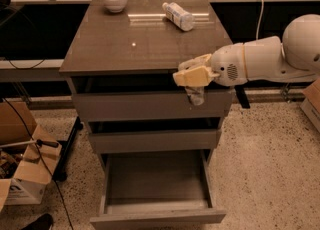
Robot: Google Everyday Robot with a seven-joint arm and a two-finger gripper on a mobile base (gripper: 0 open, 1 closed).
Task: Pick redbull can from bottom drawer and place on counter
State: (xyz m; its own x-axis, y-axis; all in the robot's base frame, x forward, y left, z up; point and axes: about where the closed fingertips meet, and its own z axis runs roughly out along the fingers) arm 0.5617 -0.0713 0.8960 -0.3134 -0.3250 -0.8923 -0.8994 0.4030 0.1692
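We see the gripper [189, 72] at the front edge of the counter [135, 44], near its right corner. Its cream fingers [192, 77] are pinching the redbull can [195, 95], which hangs just below the counter's lip in front of the top drawer [125, 106]. Below the counter, the bottom drawer [157, 218] stands pulled out. At the counter's back edge sit a bowl [114, 0] and a plastic bottle [178, 15].

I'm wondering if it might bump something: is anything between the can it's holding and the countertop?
Only the front edge of the counter itself. The gripper holds the redbull can just below that edge, in front of the top drawer. The bowl and bottle sit far back, out of the way.
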